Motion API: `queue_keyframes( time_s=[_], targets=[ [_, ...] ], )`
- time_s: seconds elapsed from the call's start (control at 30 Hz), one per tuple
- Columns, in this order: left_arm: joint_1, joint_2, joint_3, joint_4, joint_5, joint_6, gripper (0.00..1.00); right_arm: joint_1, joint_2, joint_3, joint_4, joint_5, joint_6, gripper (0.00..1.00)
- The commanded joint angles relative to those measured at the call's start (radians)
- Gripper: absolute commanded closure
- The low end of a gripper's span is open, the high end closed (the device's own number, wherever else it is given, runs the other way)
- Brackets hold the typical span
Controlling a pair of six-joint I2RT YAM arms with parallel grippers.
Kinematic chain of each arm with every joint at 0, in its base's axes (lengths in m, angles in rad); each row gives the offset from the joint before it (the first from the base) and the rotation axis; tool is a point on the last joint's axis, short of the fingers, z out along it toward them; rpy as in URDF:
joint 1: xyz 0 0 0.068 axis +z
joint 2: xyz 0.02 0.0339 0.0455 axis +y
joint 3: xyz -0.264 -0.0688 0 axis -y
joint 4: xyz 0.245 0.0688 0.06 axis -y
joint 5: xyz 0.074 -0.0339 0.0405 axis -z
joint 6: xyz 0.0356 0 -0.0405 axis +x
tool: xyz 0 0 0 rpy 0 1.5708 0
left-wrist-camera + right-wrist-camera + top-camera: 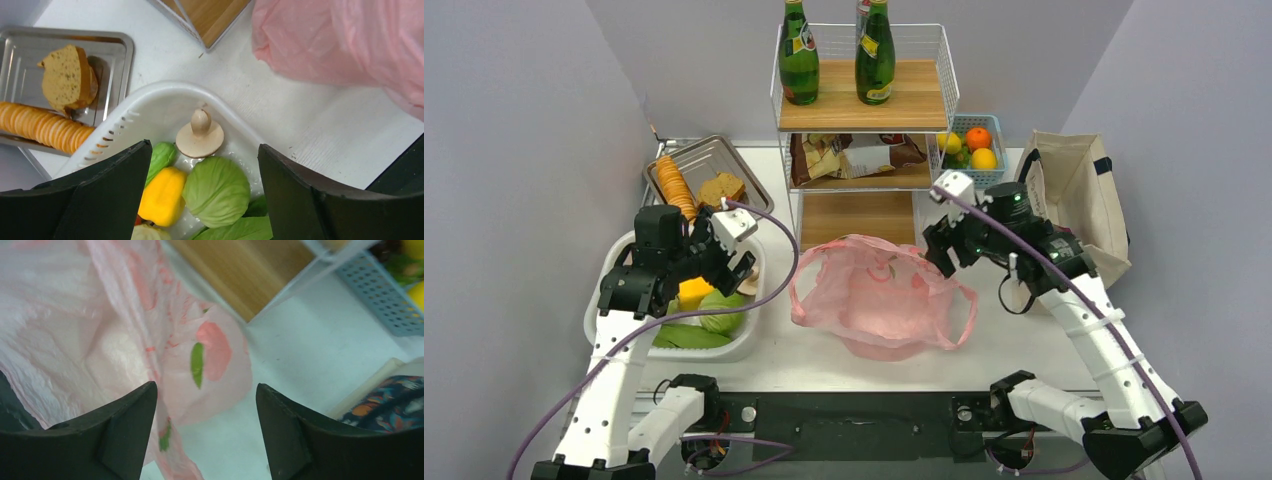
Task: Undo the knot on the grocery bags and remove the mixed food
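Left tool [204, 150]: released, jaws wide, nothing between them, above the white tub [614, 300].
Tub contents: tan mushroom [200, 135], yellow piece [162, 195] and green cabbage-like head [216, 190] lie inside.
Pink grocery bag [879, 295]: slumped mid-worktop [824, 350], its loop handles [809, 272] flopped out to either side; I can make out no tied bunch.
Handling: thin crinkly film, probably light, limp, slippery and easily torn. Best pinched at a loop or the mouth rim. I cannot tell whether anything is inside.
Right tool [205, 387]: released, empty, over the bag's right edge.
Room: bare worktop in front of the bag and toward the tub. The wire rack [864, 130] stands close behind, the canvas tote [1074, 195] at far right.
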Motion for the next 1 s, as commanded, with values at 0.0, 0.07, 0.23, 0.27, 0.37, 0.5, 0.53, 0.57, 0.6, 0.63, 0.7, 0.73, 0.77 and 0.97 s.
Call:
queue_keyframes(
  time_s=[0.0,0.07,0.23,0.27,0.37,0.5,0.53,0.57,0.6,0.63,0.7,0.73,0.77,0.97],
  targets=[
    [-0.049,-0.002,0.073,0.076,0.026,-0.06,0.24,-0.145,-0.026,0.202,-0.02,-0.054,0.084,0.31],
    [-0.065,0.0,0.081,0.095,0.027,-0.065,0.24,-0.252,-0.021,0.287,-0.043,-0.089,0.092,0.3],
    [-0.111,0.013,0.096,0.119,0.019,-0.062,0.24,-0.481,0.021,0.442,-0.106,0.038,0.081,0.28],
    [-0.121,0.015,0.097,0.122,0.017,-0.061,0.24,-0.538,0.042,0.455,-0.115,0.06,0.075,0.27],
    [-0.143,0.018,0.098,0.144,0.005,-0.063,0.24,-0.629,0.093,0.489,-0.179,0.118,0.048,0.26],
    [-0.169,0.03,0.099,0.169,-0.008,-0.069,0.24,-0.691,0.18,0.495,-0.254,0.143,0.034,0.24],
    [-0.176,0.031,0.099,0.177,-0.011,-0.071,0.24,-0.711,0.206,0.495,-0.266,0.136,0.031,0.24],
    [-0.18,0.03,0.097,0.182,-0.016,-0.074,0.24,-0.73,0.218,0.489,-0.291,0.119,0.03,0.24],
    [-0.184,0.03,0.095,0.185,-0.018,-0.076,0.24,-0.737,0.235,0.485,-0.301,0.11,0.026,0.24],
    [-0.187,0.028,0.093,0.186,-0.02,-0.076,0.24,-0.745,0.242,0.47,-0.316,0.104,0.018,0.24],
    [-0.193,0.026,0.085,0.186,-0.023,-0.072,0.24,-0.748,0.248,0.435,-0.319,0.124,-0.002,0.24],
    [-0.198,0.026,0.08,0.188,-0.026,-0.072,0.24,-0.748,0.25,0.408,-0.312,0.137,-0.015,0.25],
    [-0.205,0.023,0.078,0.19,-0.028,-0.071,0.24,-0.75,0.25,0.394,-0.308,0.169,-0.021,0.25],
    [-0.255,0.025,0.081,0.205,-0.063,-0.073,0.24,-0.769,0.233,0.309,-0.281,0.24,-0.068,0.42]
  ],
)
